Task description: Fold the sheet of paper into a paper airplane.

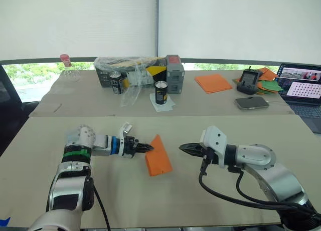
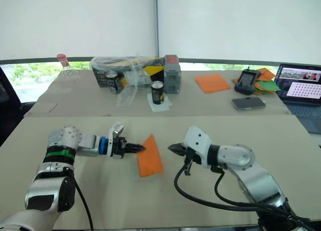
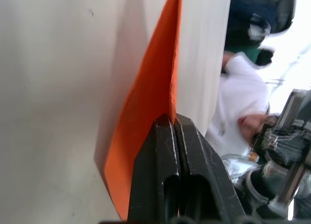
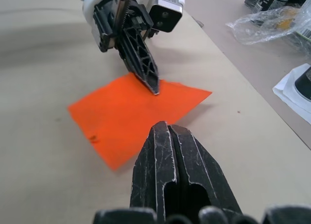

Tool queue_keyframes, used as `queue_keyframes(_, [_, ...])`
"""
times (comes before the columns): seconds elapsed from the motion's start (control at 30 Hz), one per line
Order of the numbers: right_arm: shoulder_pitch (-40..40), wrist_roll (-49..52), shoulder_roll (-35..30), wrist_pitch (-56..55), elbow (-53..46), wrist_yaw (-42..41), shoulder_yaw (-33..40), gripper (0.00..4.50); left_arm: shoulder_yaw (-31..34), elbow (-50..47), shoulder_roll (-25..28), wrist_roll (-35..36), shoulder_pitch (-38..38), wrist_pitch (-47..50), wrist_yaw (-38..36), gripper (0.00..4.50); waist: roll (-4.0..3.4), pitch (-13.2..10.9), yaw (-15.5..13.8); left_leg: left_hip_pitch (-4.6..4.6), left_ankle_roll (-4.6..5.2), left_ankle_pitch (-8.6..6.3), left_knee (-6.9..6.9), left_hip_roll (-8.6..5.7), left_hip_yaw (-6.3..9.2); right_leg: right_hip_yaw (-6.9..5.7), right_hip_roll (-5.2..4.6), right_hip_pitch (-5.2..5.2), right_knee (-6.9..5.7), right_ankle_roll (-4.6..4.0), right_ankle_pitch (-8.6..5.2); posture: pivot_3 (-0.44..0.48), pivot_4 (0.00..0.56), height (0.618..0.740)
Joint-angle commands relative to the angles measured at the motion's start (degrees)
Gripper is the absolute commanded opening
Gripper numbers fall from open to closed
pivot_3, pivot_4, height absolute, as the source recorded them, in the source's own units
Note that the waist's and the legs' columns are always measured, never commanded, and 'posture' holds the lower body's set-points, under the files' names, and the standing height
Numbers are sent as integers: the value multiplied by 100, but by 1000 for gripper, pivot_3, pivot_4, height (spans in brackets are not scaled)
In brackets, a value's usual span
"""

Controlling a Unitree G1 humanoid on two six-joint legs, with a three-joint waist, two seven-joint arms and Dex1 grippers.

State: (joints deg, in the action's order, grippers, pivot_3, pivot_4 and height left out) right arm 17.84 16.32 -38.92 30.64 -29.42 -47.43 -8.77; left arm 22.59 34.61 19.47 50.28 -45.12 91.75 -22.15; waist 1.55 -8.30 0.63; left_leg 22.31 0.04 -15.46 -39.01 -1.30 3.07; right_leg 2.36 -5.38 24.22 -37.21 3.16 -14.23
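Left gripper (image 1: 149, 147), center-left of frame, pinches the sheet of paper (image 1: 159, 158) by its edge. Right gripper (image 1: 182, 148), center-right, is closed w/ nothing in it, near the paper, not touching.

the thin orange sheet of paper (image 1: 158, 156) lies on the near beige table (image 1: 150, 201). the left gripper (image 1: 149, 148) touches the sheet's left edge, clamped on it; the right gripper (image 1: 182, 148) is just right of the sheet, apart from it. behind the sheet, on the far table, stands a black drink can (image 1: 161, 92); farther right of the can lies a flat stack of orange sheets (image 1: 213, 82).
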Motion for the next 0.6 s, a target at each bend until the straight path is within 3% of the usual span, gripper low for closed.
queue_keyframes(0.03, [157, -5, 23, -169, -10, -57, -3, 0, 1161, -1139, -926, 1121, 700, 75, 2220, 16, 3, 4, -23, -2, 0, -1, 0, 1, -1, 5, -8, -3, 0, 1, 1, 0, 150, 740])
queue_keyframes(0.23, [220, -40, 84, -187, 71, -117, -145, 0, 2291, -2846, -2674, 2927, 1500, -113, 5563, 16, 9, 16, -138, -2, 6, -6, 0, -12, -2, 8, -27, -8, 8, 11, 6, 0, 150, 740])
queue_keyframes(0.3, [241, -52, 109, -191, 90, -113, -182, 0, 1856, -3145, -2854, 4038, 1942, -658, 6647, 16, 9, 18, -137, -3, 8, -8, 0, -19, -2, 9, -31, -9, 10, 12, 7, 0, 150, 740])
queue_keyframes(0.43, [270, -101, 124, -212, 137, -133, -228, 0, 536, -3589, -2597, 6061, 2610, -2098, 8190, 16, 9, 21, -128, -12, 5, -9, 4, -15, -7, 21, -26, -9, 5, 11, 7, 0, 150, 740])
queue_keyframes(0.6, [298, -131, 156, -174, 163, -143, -256, 0, -49, -3924, -2403, 6272, 2907, -2799, 8410, 16, 8, 21, -132, -13, -5, -1, 3, -36, -7, 20, -25, -10, 7, 10, 7, 0, 150, 740])
